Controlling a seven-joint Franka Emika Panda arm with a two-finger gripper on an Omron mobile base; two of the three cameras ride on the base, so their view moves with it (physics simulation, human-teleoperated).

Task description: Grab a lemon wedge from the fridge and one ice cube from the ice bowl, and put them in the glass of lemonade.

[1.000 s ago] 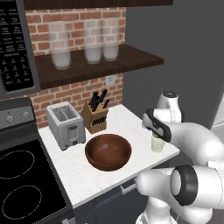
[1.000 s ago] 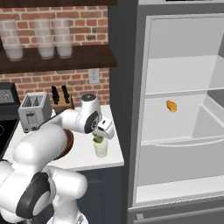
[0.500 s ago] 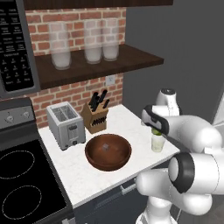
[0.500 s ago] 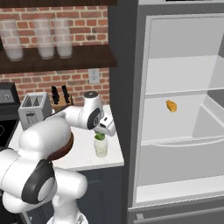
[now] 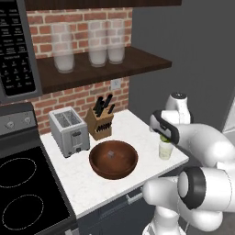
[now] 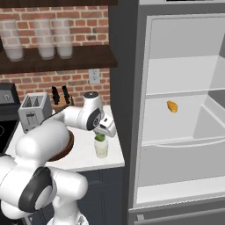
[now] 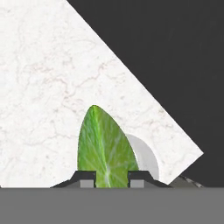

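My gripper is shut on the lemon wedge, a bright green sliver pinched between both fingertips. It hangs just above the mouth of the glass of lemonade, which stands near the counter's right front corner. In the hand view the glass peeks out from behind the wedge. The ice bowl, wide and dark brown, sits left of the glass; the ice cube is too small to make out in it. The fridge stands open to the right.
A silver toaster and a knife block stand behind the bowl on the white marble counter. A small orange piece lies on a fridge shelf. Frosted jars line the wall shelf. A black stove lies left.
The hand has barely moved above the glass with the wedge still held. Nothing else has moved.
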